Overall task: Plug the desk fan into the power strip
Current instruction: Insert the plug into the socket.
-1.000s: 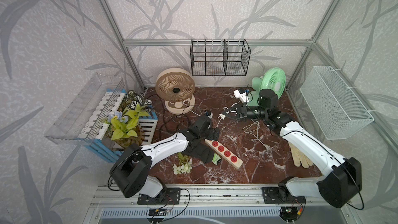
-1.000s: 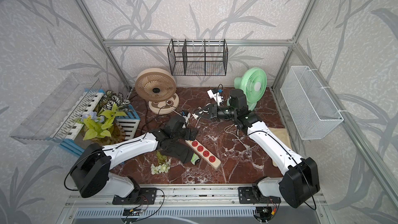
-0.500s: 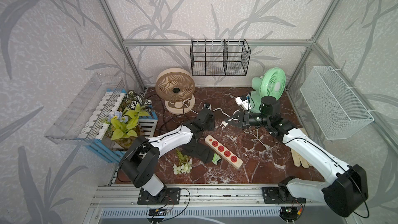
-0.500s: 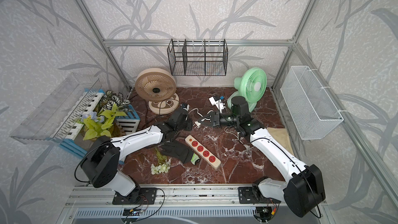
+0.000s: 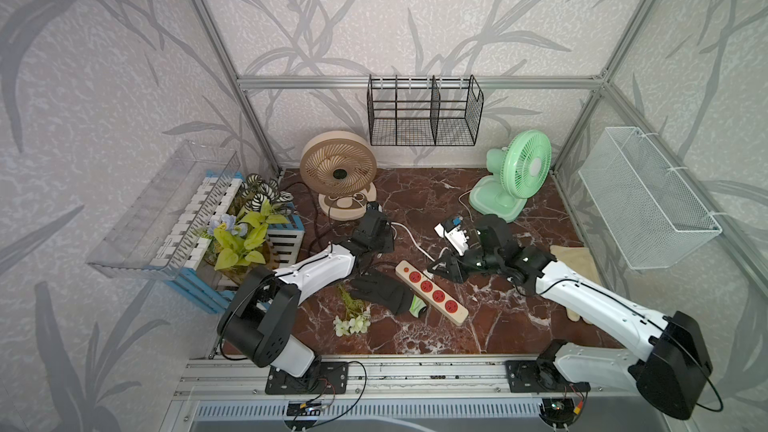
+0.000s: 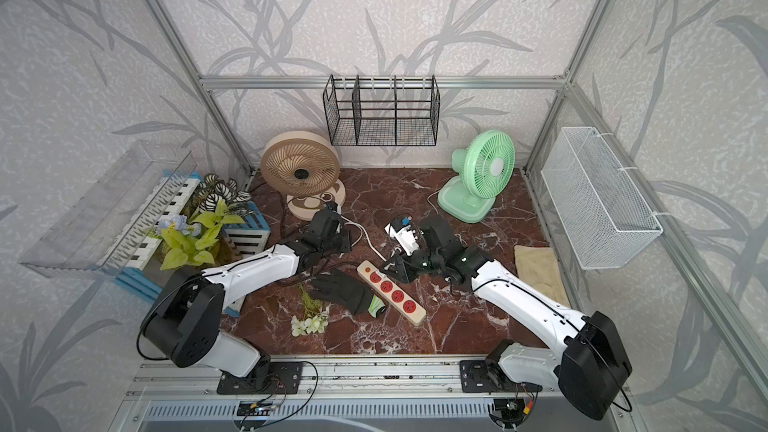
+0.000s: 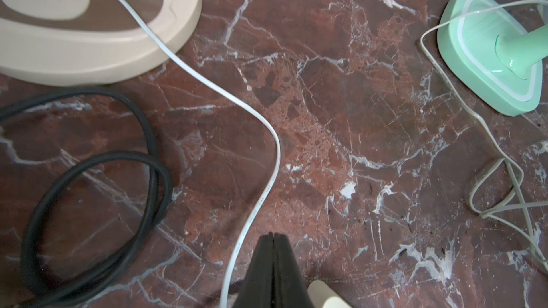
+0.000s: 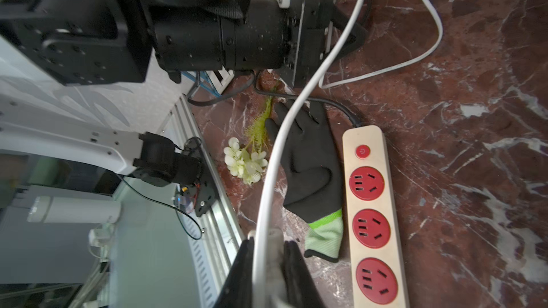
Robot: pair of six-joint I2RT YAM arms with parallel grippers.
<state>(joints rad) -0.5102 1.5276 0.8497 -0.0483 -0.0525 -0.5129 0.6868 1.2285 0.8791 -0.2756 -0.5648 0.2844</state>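
Right hand clamped on plug end of flat white cord, held near long cream-beige power strip (middle of tabletop, toward front edge), ready for red socket; left hand closed tight, empty.

Soft, even light, faint shadows; both top views sharp, the right gripper blurred close up.

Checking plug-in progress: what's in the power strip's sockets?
Nothing: all four red sockets on the power strip sit empty and uncovered. The right gripper holds the white cord nearby.
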